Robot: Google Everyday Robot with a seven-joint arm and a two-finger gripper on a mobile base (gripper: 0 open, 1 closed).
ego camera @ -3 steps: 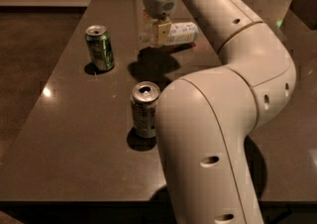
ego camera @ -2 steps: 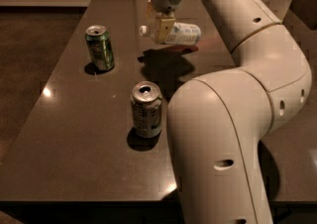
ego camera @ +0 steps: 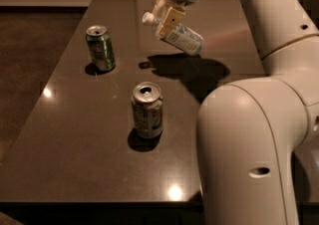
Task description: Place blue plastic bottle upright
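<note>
Clear plastic with a white screw cap and a pale blue-white label, the bottle hangs tilted above the dark tabletop, right of the green can, cap end higher and pointing toward that can. The gripper is clamped around its neck end.

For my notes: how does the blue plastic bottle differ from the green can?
The blue plastic bottle hangs tilted above the table, gripped by the hand at the far side; the green can stands upright on it. The bottle has a white cap; the can, a flat metal top.
</note>
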